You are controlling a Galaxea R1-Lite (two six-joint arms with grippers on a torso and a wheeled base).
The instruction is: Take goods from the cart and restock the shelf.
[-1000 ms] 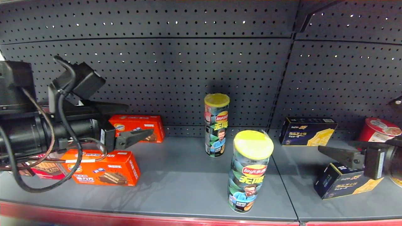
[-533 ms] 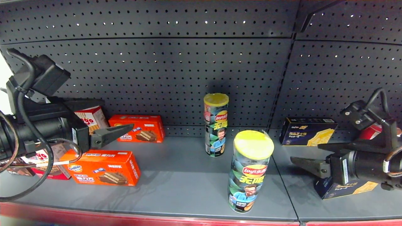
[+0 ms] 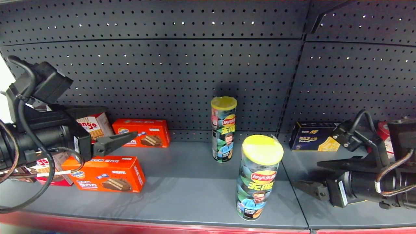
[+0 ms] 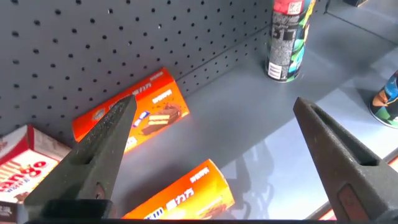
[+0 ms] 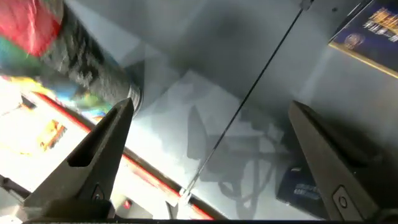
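On the grey shelf, two chips cans with yellow lids are stood upright. The front chips can is placed near the shelf's front edge. The rear chips can is set behind it and slightly to the left, close to the pegboard back panel, and the two cans are kept apart.

Toward the left end, a front orange cake box and a rear orange cake box are laid flat, with a red-and-white biscuit-stick box stood beside the rear one. A dark blue box is leaned against the back panel on the right.

The left gripper is held above the orange boxes, pointed toward the middle of the shelf. Its fingers are spread wide and nothing is held between them.

The right gripper is held low over the shelf just to the right of the front chips can, pointed at it but not touching it. Its jaws are likewise spread wide, and nothing is gripped.
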